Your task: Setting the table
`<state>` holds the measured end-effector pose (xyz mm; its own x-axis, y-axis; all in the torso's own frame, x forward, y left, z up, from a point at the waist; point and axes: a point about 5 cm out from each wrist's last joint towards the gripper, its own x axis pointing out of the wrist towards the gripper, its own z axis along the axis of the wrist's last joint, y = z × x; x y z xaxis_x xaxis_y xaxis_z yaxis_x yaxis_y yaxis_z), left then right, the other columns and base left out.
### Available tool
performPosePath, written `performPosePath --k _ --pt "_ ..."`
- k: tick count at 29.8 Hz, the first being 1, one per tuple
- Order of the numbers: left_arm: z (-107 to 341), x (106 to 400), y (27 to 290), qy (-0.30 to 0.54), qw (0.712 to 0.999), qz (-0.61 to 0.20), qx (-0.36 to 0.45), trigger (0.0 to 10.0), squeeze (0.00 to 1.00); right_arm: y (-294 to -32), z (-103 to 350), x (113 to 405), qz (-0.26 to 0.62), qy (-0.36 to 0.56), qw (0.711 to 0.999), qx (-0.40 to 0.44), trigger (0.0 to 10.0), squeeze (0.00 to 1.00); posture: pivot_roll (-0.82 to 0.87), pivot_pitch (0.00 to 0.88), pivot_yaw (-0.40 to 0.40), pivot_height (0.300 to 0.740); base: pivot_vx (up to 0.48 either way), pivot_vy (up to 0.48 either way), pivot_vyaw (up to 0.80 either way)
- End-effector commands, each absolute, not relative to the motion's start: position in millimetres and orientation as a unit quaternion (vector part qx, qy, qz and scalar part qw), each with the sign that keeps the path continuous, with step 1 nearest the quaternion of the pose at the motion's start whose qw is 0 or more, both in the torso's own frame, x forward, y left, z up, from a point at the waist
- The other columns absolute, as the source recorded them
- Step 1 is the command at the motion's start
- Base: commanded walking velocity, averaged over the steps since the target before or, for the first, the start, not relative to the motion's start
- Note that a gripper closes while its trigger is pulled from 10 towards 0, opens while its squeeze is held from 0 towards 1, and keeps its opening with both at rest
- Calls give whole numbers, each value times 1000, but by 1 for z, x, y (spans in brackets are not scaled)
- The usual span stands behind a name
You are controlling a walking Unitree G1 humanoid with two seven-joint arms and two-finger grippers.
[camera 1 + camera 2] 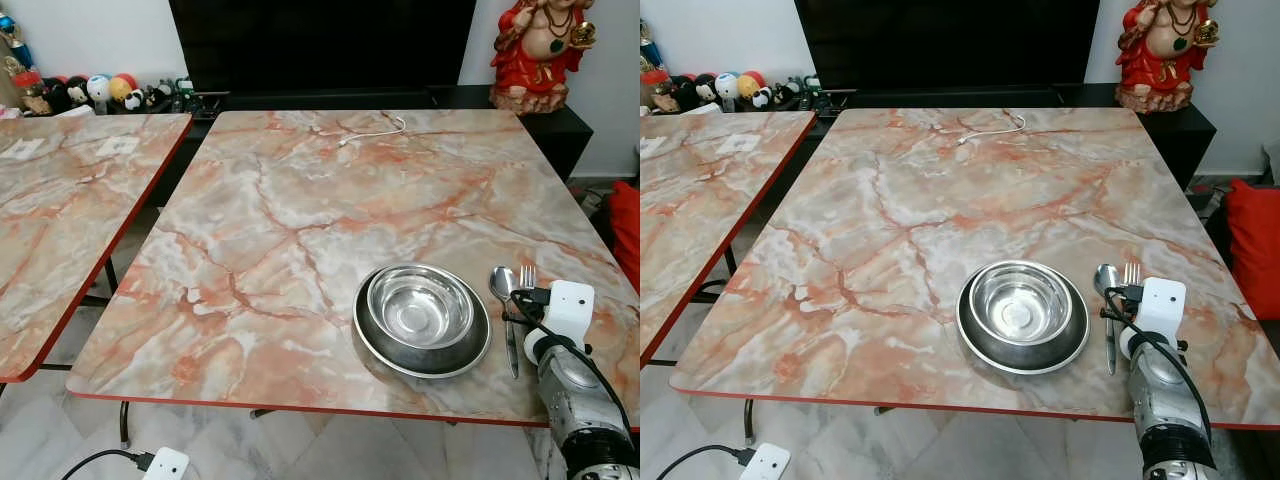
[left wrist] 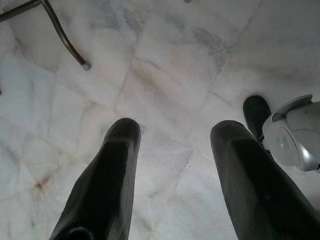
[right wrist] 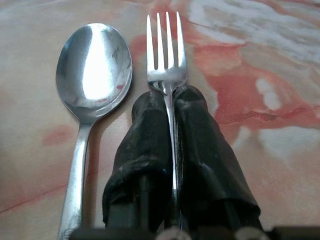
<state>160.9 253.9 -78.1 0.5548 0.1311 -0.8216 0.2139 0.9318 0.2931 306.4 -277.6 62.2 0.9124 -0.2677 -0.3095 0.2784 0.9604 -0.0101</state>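
My right gripper (image 3: 170, 107) is clamped on the fork (image 3: 166, 55), lower right of frame, w/ spoon (image 3: 92, 70) just beside it on the tabletop (image 1: 300, 220). Bowl (image 1: 420, 308) sits in plate (image 1: 372, 340) left of them. Left gripper (image 2: 175, 145) hangs over floor, fingers apart

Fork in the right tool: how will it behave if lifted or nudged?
The fork looks like polished metal, so probably stiff and fairly light. The right tool pinches only its thin neck edge-on, so it may pivot or slip. If released on the glossy table, it would likely slide rather than roll, perhaps bumping the spoon beside it.
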Motion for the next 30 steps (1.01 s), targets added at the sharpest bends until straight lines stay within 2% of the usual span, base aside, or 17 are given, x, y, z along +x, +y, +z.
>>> performPosePath --k 1,5,6,7,14,16,17,20,21,22,23,24,30 --pt "-77 160 257 471 862 -25 186 10000 0 -279 60 305 -142 159 977 20 10000 494 32 9 57 740 0 0 0" --pt "-77 160 257 470 862 -25 186 10000 0 -279 60 305 -143 158 977 20 10000 490 32 9 57 740 0 0 0" --pt "-77 160 257 470 862 -25 186 10000 0 -279 60 305 -143 158 977 20 10000 561 32 9 57 740 0 0 0" --pt "-77 160 257 470 862 -25 186 10000 0 -279 60 305 -143 158 977 20 10000 749 32 9 57 740 0 0 0" --pt "-77 160 257 471 862 -25 185 10000 0 -279 60 305 -145 158 976 21 10000 733 32 8 59 740 0 0 0" --pt "-77 160 257 471 862 -25 186 10000 0 -279 60 305 -145 157 977 22 10000 765 32 8 59 740 0 0 0" --pt "-77 160 257 471 862 -25 186 10000 0 -279 60 305 -145 157 977 21 10000 855 32 8 59 740 0 0 0" --pt "-78 160 257 472 862 -24 186 10000 0 -279 60 305 -146 158 976 19 10000 761 32 8 57 740 0 0 0" --pt "-78 160 257 472 862 -24 186 10000 0 -279 60 305 -146 158 976 18 10000 647 32 8 57 740 0 0 0" --pt "-78 160 257 472 862 -24 186 10000 0 -279 60 305 -147 158 976 18 10000 427 32 8 57 740 0 0 0" --pt "-78 160 257 472 862 -24 186 10000 0 -279 60 305 -147 157 976 18 10000 86 32 8 57 740 0 0 0" --pt "-78 160 257 472 862 -24 186 10000 0 -279 61 305 -150 153 977 17 10000 0 32 8 57 740 0 0 0" --pt "-78 160 257 472 861 -24 186 10000 0 -280 77 310 -158 93 983 25 10000 0 33 7 58 740 0 0 0"
